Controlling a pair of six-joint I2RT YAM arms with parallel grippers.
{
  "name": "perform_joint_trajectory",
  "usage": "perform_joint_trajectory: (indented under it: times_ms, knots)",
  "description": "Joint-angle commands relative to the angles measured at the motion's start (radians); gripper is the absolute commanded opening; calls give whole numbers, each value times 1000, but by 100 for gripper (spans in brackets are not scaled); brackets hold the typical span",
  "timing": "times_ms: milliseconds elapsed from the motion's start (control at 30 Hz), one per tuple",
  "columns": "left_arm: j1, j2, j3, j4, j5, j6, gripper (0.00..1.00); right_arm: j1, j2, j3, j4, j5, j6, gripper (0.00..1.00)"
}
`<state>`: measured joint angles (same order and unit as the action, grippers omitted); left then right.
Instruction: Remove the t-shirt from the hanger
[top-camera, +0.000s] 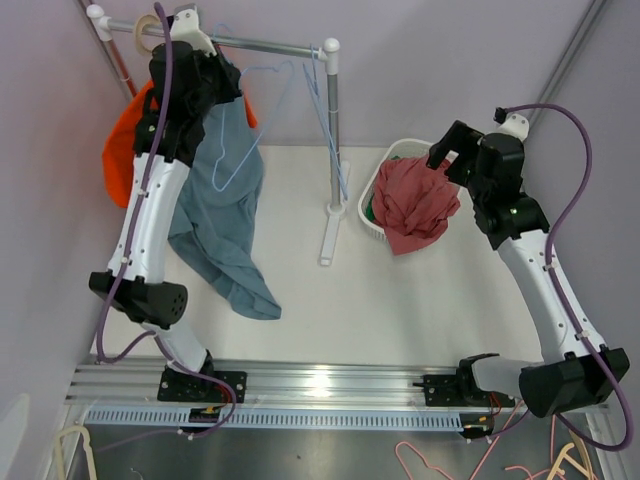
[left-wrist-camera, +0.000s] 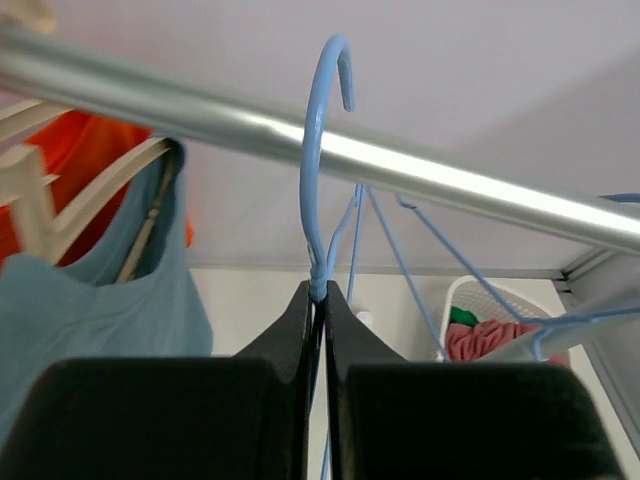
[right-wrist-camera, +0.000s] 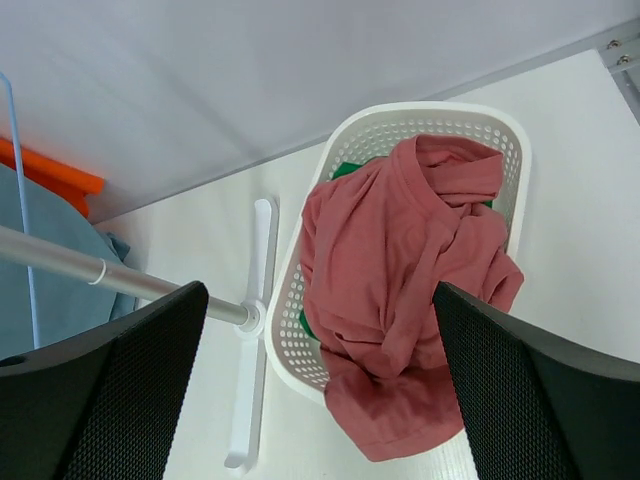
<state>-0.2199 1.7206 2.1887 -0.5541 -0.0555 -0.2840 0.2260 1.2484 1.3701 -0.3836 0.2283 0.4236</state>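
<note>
The pink-red cotton t-shirt (right-wrist-camera: 400, 280) lies crumpled in the white perforated plastic basket (right-wrist-camera: 285, 330), partly over its rim. Above it the right gripper (top-camera: 446, 150) has its fingers wide apart. The left gripper (left-wrist-camera: 318, 297) is clamped on the neck of the light blue wire hanger (left-wrist-camera: 312, 150), its hook held just above the silver metal rail (left-wrist-camera: 450, 185).

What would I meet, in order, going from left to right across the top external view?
orange shirt → teal shirt → rack post → basket holding the red shirt
</note>
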Motion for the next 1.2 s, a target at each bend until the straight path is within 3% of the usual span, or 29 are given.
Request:
perform_joint_trajectory:
  times_ms: [0,367,500,567,600,700,833,900,967,1067,1167]
  knots:
    - [-50,43,71,68,48,29,1,-7,-9,-6,3,0,-8,99]
    - [-144,148,80,89,89,74,1,-7,-40,-62,31,-38,0,99]
    - [-180,148,74,85,13,115,1,-8,-49,-69,34,-52,3,99]
    - [-185,133,57,89,-10,120,10,-8,-49,-69,34,-60,4,100]
    - [-185,122,49,95,-26,121,28,-8,-50,-69,34,-63,7,100]
    - [-185,68,-4,125,-97,141,65,-8,-49,-69,37,-76,12,99]
    - [-171,-51,-107,164,-104,187,76,-8,-40,-54,41,-98,14,99]
    - [-156,-142,-153,174,-112,203,89,-8,-33,-40,43,-110,21,99]
    - [-125,-261,-292,248,-58,215,100,-7,-17,-23,45,-132,26,100]
    - [-57,-373,-461,327,85,186,100,4,3,-8,46,-141,33,100]
    - [31,-431,-484,304,201,126,99,13,14,-6,55,-144,37,99]
